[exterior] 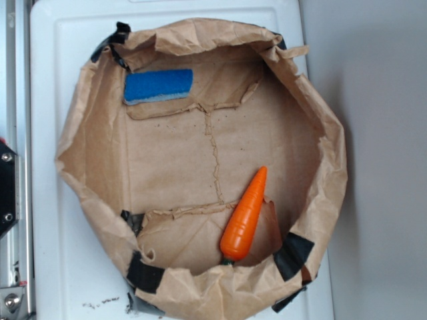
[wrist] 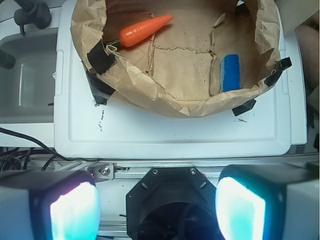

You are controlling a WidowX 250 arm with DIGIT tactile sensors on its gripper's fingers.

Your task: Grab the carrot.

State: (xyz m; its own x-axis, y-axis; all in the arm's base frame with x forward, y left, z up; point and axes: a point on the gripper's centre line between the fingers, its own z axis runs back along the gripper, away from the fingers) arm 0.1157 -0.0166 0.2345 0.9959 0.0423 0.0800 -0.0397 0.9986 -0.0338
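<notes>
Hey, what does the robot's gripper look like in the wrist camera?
The gripper shows two blocky dark grey fingers, each faced with a pale, cyan-tinted pad. Between them sits a black angular housing with small silver screws. No markings are legible.

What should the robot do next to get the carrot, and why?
Probably move the open gripper forward over the paper bag's rim toward the carrot. The fingers are wide apart and well short of the bag, holding nothing, while the carrot lies inside, far from the blue sponge.
</notes>
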